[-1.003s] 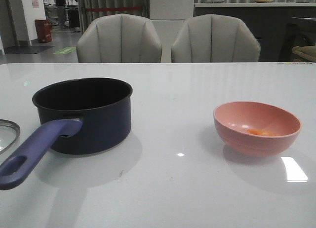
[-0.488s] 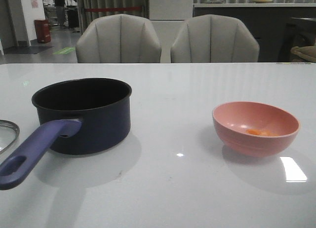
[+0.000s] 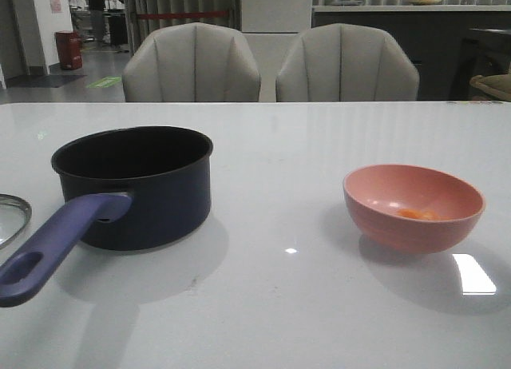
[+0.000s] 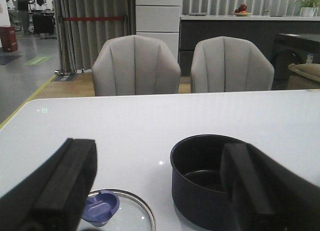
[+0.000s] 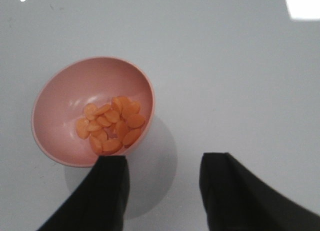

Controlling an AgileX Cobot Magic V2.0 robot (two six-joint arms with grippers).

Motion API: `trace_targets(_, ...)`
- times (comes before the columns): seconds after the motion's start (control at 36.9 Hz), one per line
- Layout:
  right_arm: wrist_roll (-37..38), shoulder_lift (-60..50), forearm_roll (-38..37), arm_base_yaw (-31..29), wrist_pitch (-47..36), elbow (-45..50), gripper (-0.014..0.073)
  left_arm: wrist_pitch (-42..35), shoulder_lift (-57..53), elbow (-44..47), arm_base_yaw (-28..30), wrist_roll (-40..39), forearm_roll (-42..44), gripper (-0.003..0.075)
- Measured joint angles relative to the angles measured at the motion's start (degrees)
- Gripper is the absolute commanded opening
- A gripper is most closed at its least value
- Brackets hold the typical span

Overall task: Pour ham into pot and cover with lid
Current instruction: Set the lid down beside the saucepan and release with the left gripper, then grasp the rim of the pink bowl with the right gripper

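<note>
The dark navy pot (image 3: 136, 185) stands at the left of the table with its purple-blue handle (image 3: 56, 245) pointing toward me; it also shows in the left wrist view (image 4: 200, 183), empty inside. The glass lid (image 4: 120, 213) with its blue knob (image 4: 100, 208) lies flat left of the pot; only its rim (image 3: 12, 217) shows in the front view. Orange ham pieces (image 5: 110, 123) lie in the pink bowl (image 5: 60, 116), which stands at the right (image 3: 413, 205). My left gripper (image 4: 160, 186) is open on the near side of the lid and pot. My right gripper (image 5: 162, 178) is open above the table beside the bowl.
Two grey chairs (image 3: 192, 65) (image 3: 347, 65) stand behind the white table's far edge (image 3: 263, 103). A bright light reflection (image 3: 477, 273) lies on the table near the bowl.
None of the objects has moved; the front view has only shifted very slightly.
</note>
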Motion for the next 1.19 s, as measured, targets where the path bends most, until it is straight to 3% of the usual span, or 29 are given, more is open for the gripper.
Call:
trace_targets(0.27, 0.00, 23.79, 1.89, 0.00, 7.56, -15.11, 0.0452, 0.00, 0.00, 0.00, 0.00, 0.00, 0.00, 0.0552)
trace_targets(0.6, 0.00, 39.28, 2.49, 0.00, 9.12, -25.04, 0.0448, 0.10, 0.00, 0.00, 0.00, 0.00, 0.00, 0.0552)
trace_targets(0.68, 0.00, 42.00, 2.63, 0.00, 9.12, -26.67, 0.0395, 0.10, 0.00, 0.00, 0.00, 0.04, 0.00, 0.0552)
trace_targets(0.89, 0.00, 47.73, 3.53, 0.00, 9.82, -29.69, 0.0122, 0.18, -0.05, 0.00, 0.00, 0.04, 0.00, 0.0552)
trace_targets(1.19, 0.12, 47.54, 4.19, 0.12, 6.94, -30.43, 0.0136, 0.23, -0.05, 0.00, 0.00, 0.04, 0.00, 0.0552)
